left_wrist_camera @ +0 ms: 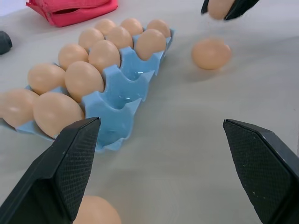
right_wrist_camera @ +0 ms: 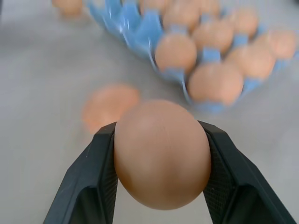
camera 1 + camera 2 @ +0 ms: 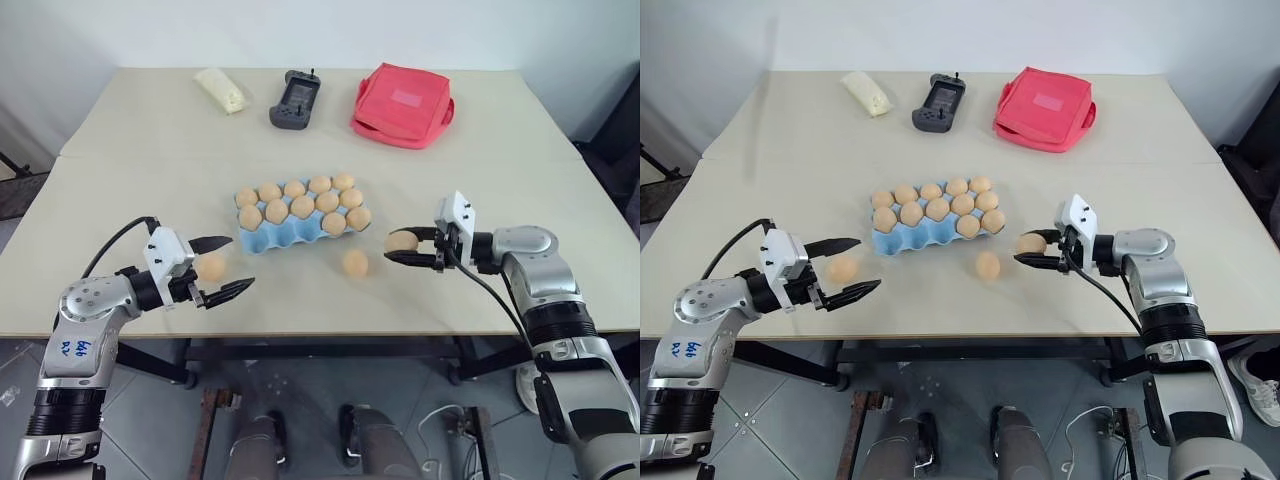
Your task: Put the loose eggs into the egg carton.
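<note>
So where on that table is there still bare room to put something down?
Bare stretches lie between the egg carton and the far row of yellow packet, black handset and red pouch, and along both side edges. It is crowded in front of the carton, with loose eggs and both tools.

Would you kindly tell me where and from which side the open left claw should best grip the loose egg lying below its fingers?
Probably across the egg's middle, fingers on opposite sides, coming in level from the robot's left, though the open left claw is still well above it. The egg lies low on the table, apart from the egg carton.
</note>
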Robot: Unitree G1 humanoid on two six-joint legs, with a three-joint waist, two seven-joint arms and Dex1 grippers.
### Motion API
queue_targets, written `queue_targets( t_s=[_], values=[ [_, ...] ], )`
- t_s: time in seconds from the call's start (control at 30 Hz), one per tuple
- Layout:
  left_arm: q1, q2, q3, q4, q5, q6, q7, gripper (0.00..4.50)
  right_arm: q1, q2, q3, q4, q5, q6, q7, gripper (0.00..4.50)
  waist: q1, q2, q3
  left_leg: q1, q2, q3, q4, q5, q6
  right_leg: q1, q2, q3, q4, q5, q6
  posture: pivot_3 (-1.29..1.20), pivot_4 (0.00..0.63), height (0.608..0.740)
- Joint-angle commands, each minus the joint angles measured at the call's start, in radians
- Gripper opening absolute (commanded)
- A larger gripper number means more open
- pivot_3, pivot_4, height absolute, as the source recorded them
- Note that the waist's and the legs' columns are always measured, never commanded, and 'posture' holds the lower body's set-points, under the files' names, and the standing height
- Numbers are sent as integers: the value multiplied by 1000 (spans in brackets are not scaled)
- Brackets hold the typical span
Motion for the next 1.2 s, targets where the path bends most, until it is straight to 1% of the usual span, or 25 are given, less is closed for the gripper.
queue_targets(
  t_s=[0.03,0.2,0.33,0.43,0.57,0.6,0.7,0.77,0.87,1.03,1.13,1.2],
  values=[
    [15,6,33,6,-18,-16,2,4500,-86,82,41,-40,-23,94,-106,2235,-8,0,0,0,0,0,0,0,0,-1,0,0,1,0,0,0,150,740],
    [29,-6,39,2,-22,-14,16,4500,-204,239,93,107,-108,66,-254,2235,-18,0,0,0,0,0,-1,1,-1,-1,0,-1,1,0,-2,0,150,740],
    [47,-8,45,-10,-25,-15,26,4500,-251,320,116,213,-142,11,-297,2235,-14,0,0,-3,0,0,-3,1,-2,-3,-2,-4,-1,0,-2,0,150,740],
    [58,-8,52,-11,-30,-16,35,4500,-284,373,110,289,-149,-26,-330,2869,-16,0,0,-5,0,1,-3,0,-2,-4,-2,-5,-2,0,-2,0,150,740],
    [63,-12,50,-16,-30,-16,41,4500,-292,388,93,292,-139,-53,-327,4241,-16,0,0,-5,0,1,-3,0,-2,-5,-2,-7,-1,0,-2,0,150,740],
    [58,-13,46,-15,-30,-16,40,4500,-274,371,88,243,-129,-44,-313,4482,-16,0,0,-5,0,1,-3,0,-2,-5,-2,-7,-1,0,-2,0,150,740],
    [47,-16,37,-12,-28,-15,38,4500,-206,317,78,91,-96,-4,-262,4482,-12,0,0,-5,0,1,-3,0,-2,-5,-2,-7,-1,0,-2,0,150,740],
    [30,-19,26,-3,-26,-17,30,4500,-116,253,63,-56,-57,17,-206,4482,-8,0,0,-5,0,1,-3,0,-2,-5,-2,-7,-1,0,-2,0,150,740],
    [9,-23,12,8,-23,-22,19,4500,-8,171,41,-189,-24,32,-174,4482,6,-1,0,-5,0,0,-3,0,-2,-4,-2,-7,-2,0,-2,0,150,740],
    [-40,-37,-23,40,-15,-35,-2,4500,191,14,-56,-311,16,14,-161,4482,13,-1,0,-5,0,1,-3,0,-2,-4,-2,-7,-2,0,-2,0,150,740],
    [-63,-44,-44,54,-11,-42,-16,4500,268,-25,-133,-315,32,-49,-199,4482,10,-1,0,-3,1,1,-3,0,-2,-3,-1,-7,-2,0,-2,0,150,740],
    [-86,-53,-64,65,-11,-46,-29,4500,331,-65,-165,-309,30,-103,-177,4482,9,-1,0,-1,1,2,-2,0,-2,-1,0,-7,-2,0,-2,0,150,740]
  ],
)
